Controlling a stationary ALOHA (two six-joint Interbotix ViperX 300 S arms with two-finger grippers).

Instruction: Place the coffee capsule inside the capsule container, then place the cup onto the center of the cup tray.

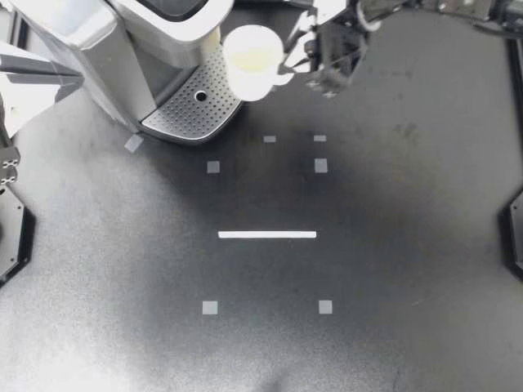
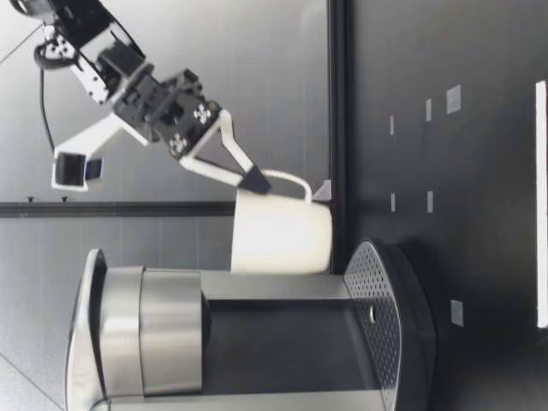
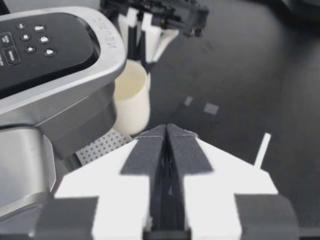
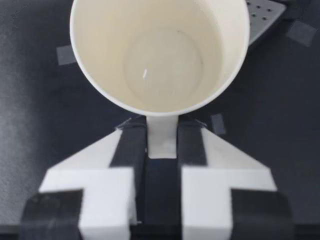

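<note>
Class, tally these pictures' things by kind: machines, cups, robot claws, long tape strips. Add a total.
Silver-and-black coffee machine: 1
White handled cup: 1
Black-and-white robot claws: 2 (left claw, right claw)
Long white tape strip: 1
Total: 5

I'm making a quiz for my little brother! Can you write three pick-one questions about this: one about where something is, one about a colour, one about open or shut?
1. Where is the cup?
A) lying on the table
B) held up beside the coffee machine
C) on the white line

2. What colour is the cup?
A) red
B) white
C) black

3. The left gripper is:
A) wide open
B) shut on the cup
C) shut, holding nothing

Answers: 1 B, the right gripper holds it by the handle, off the table. 2 B, it is white inside and out. 3 C, its fingers meet with nothing between them.
</note>
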